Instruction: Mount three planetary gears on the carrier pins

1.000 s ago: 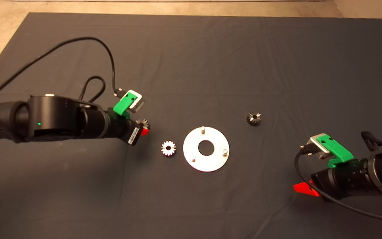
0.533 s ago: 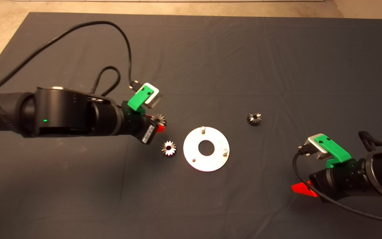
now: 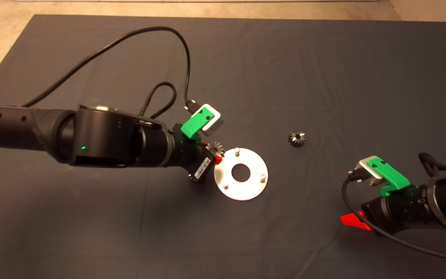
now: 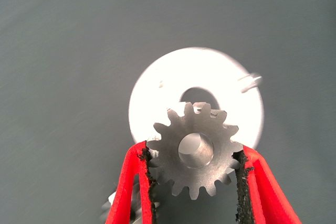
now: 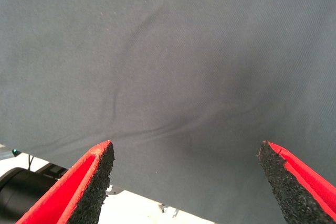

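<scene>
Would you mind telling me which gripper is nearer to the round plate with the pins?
Left. The left gripper, holding a gear, is at the round plate's edge; the right gripper waits open, well off to the other side.

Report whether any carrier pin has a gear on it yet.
None: all three carrier pins stand bare on the plate; the left gripper holds one gear above it.

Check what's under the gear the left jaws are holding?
Below the held gear in the left gripper is the round plate, visible through its bore too. Another gear peeks out lower down, mostly covered. The pin below can't be seen.
</scene>
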Tool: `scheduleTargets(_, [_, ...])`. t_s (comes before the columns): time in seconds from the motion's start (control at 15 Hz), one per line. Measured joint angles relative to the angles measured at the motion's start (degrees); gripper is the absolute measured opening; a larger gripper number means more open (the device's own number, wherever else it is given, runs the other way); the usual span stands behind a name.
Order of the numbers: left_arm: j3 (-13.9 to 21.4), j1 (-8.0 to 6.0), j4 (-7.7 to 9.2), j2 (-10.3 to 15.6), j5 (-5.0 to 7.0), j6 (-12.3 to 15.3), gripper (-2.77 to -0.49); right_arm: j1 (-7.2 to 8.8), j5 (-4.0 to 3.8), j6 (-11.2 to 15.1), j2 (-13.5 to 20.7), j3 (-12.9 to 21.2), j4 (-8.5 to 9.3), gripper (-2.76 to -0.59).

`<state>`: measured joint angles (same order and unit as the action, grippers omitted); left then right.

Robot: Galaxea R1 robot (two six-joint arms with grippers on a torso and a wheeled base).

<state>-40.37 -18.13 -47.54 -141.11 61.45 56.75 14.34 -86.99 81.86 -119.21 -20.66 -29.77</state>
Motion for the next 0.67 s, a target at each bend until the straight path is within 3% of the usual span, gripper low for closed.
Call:
scheduleTargets(0.2, [-2.4,0.01,0.02,-3.2,-0.35,0.0,-2.64,0.18,1.11,0.0,0.0,0.0,0.00,-1.31])
scheduleTargets(0.53, [-9.0,0.02,-0.03,-9.3,-0.15,-0.2,-2.64,0.59,1.39,0.0,0.2,0.0,0.00,-1.31])
scheduleTargets(0.67, [-9.6,0.02,-0.02,-9.7,-0.37,-0.3,-2.65,0.62,1.31,0.0,0.2,0.0,0.00,-1.31])
